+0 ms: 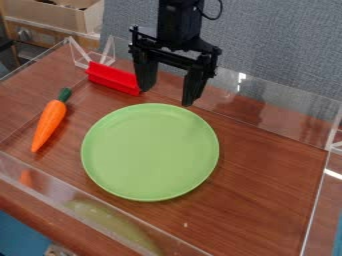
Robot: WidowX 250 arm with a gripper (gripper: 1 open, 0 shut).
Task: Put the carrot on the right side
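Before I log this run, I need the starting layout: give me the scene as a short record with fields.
carrot: lying left of the plate, tip toward the camera, untouched
green plate: centre of table, nothing on it
red block: behind the plate, beside the gripper
gripper: open, pointing down, holding nothing
task status: carrot not yet moved right

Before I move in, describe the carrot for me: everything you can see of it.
The carrot is a small orange toy, smooth and plastic-looking, tapering to a point, with a short dark green stem end. It lies flat on the wooden table at the picture's left, stem toward the red block, tip toward the camera. It lies apart from the green plate. Nothing touches it; the open gripper hangs away from it.
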